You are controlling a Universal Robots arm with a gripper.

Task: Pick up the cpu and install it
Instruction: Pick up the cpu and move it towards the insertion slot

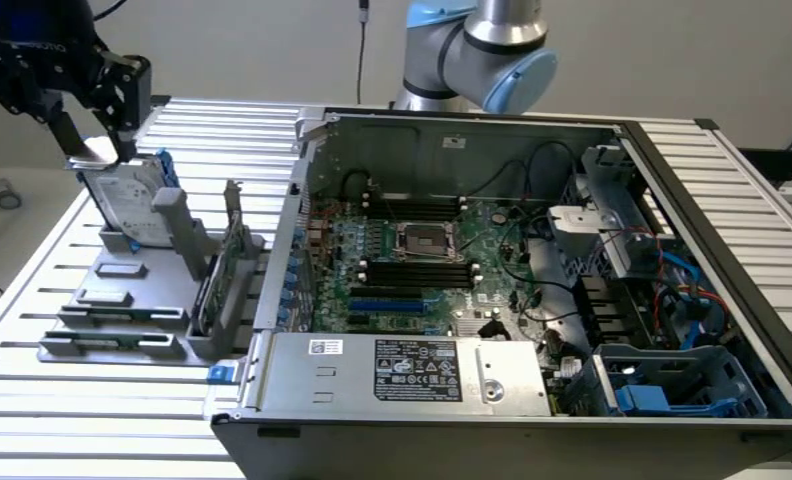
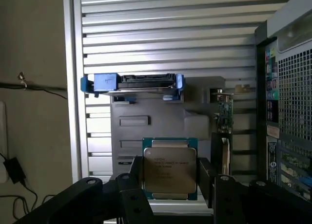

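My arm [image 1: 483, 45] bends high at the back; my gripper [image 1: 97, 148] hangs at the exterior view's far left, pointing down, fingers [image 2: 132, 182] clamping the cpu [image 2: 169, 171].

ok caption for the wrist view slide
Gripper holding the cpu over the grey parts tray, blue-framed hard drive beyond

Dim; perhaps glare on cpu [image 2: 169, 168]

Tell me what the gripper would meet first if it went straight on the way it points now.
Probably the grey holder, close beside the upright hard drive. The gripper, shut on the cpu, points down over it; depth is unclear, so the drive's top edge could come first.
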